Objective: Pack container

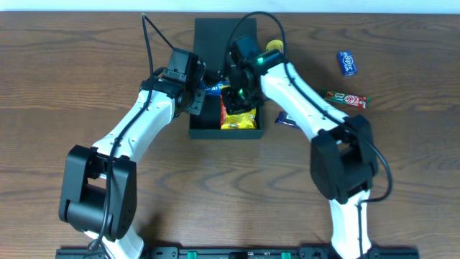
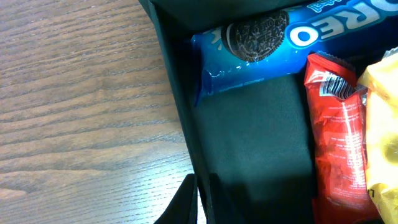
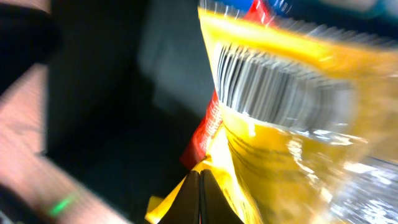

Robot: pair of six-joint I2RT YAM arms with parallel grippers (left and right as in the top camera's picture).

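Note:
The black container (image 1: 213,43) stands open at the table's far middle, its flap lid lying back. Inside lie a blue Oreo packet (image 2: 261,43), a red packet (image 2: 339,137) and a yellow packet (image 1: 238,119). My left gripper (image 1: 194,102) is shut on the container's left wall (image 2: 180,112), one finger outside and one inside (image 2: 198,202). My right gripper (image 1: 241,95) is inside the container with its fingers (image 3: 200,194) pressed together on the film of the yellow packet (image 3: 292,124), which is blurred.
On the wooden table to the right of the container lie a small blue packet (image 1: 348,62), a red KitKat bar (image 1: 346,98) and a dark blue packet (image 1: 284,119) partly under my right arm. A yellow item (image 1: 273,45) sits at the container's far right corner.

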